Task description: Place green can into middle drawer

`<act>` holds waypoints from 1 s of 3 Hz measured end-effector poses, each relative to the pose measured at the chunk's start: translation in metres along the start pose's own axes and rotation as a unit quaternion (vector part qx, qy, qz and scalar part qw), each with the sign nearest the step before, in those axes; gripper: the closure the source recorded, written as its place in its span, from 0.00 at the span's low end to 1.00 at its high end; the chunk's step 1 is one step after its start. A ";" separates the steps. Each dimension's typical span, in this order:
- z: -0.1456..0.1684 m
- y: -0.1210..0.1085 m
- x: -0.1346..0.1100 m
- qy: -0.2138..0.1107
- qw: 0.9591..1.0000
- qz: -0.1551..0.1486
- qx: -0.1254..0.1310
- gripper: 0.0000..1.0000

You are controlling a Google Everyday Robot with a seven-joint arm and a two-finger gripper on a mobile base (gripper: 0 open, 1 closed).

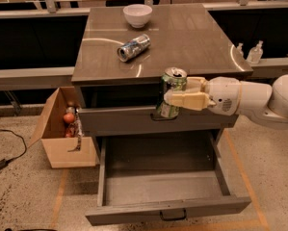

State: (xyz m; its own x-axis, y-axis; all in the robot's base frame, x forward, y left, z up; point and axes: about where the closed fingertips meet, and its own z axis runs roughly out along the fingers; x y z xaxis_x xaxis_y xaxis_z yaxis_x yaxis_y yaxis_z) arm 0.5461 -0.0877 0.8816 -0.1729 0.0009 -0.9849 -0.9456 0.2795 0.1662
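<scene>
The green can (169, 108) is upright in my gripper (175, 92), which is shut on its middle. My arm (249, 100) reaches in from the right. The can hangs in front of the uppermost drawer's front (124, 120), above the back of the middle drawer (158, 186). The middle drawer is pulled far out, its grey inside bare and its dark handle (173, 215) at the front. The can touches neither drawer, as far as I can see.
A silver-blue can (134, 47) lies on its side on the cabinet top (191, 37), with a white bowl (137, 14) behind it. An open cardboard box (61, 129) with items stands on the floor to the cabinet's left. Two small bottles (255, 52) stand at right.
</scene>
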 end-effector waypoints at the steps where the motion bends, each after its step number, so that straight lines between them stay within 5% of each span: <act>1: -0.004 0.013 0.041 0.032 0.999 -0.005 0.023 1.00; 3: 0.002 0.042 0.134 0.075 0.997 -0.001 0.024 1.00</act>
State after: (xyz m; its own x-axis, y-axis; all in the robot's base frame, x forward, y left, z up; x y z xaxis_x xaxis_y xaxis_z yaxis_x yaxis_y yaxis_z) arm 0.4839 -0.0738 0.7563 -0.2142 -0.1412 -0.9665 -0.9324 0.3243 0.1592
